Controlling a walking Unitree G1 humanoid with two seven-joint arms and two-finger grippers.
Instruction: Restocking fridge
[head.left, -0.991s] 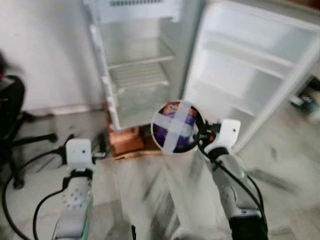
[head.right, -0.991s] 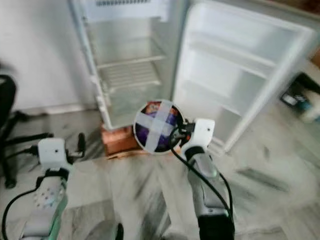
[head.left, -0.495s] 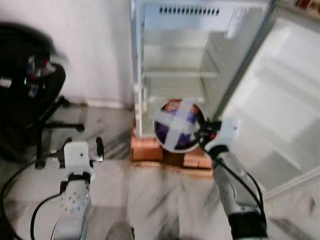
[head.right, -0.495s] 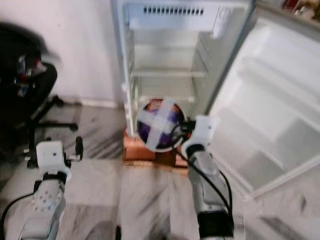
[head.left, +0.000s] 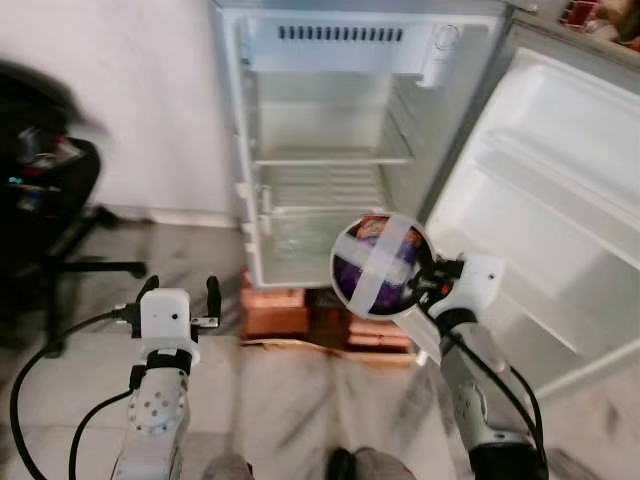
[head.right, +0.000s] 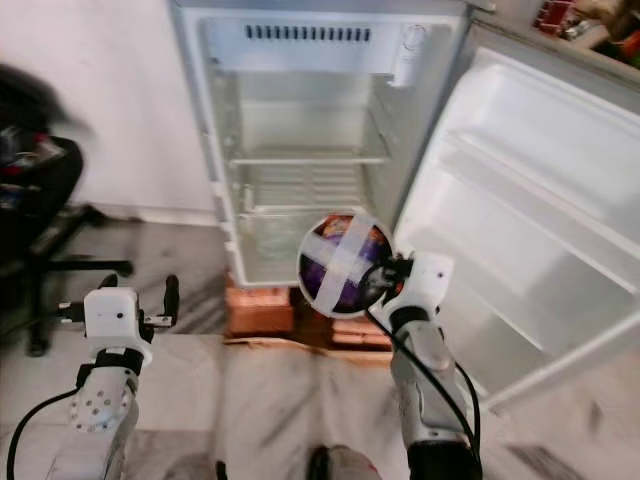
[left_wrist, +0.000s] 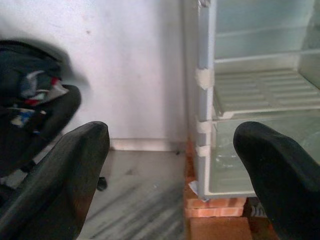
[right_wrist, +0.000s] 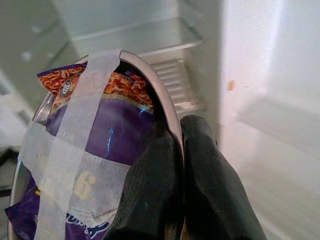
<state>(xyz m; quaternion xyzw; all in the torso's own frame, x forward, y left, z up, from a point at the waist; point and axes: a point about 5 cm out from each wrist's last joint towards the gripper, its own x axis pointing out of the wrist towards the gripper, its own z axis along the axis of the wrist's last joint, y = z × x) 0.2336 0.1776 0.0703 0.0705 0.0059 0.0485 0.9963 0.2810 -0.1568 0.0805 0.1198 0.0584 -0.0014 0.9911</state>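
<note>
Nearest the camera, the left gripper (head.left: 181, 291) hung idle over the floor (head.left: 270, 400), its fingers (left_wrist: 65, 170) spread wide. Ahead, the right gripper (right_wrist: 181, 150) stayed pinched on the rim of the bowl (head.left: 381, 264), taped over a purple packet (right_wrist: 105, 135), before the bricks (head.left: 275, 308). Beyond, the fridge (head.left: 330, 150) now faced squarely, door (head.left: 540, 200) open rightward, chair (head.left: 40, 200) off to the left

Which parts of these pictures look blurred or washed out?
Left eye view: the black chair is smeared by motion, and the open fridge door is washed out white. Right wrist view: the taped bowl is sharp, the fridge behind it soft and overexposed. Left wrist view: the near fingers are dark, out-of-focus blobs.
</note>
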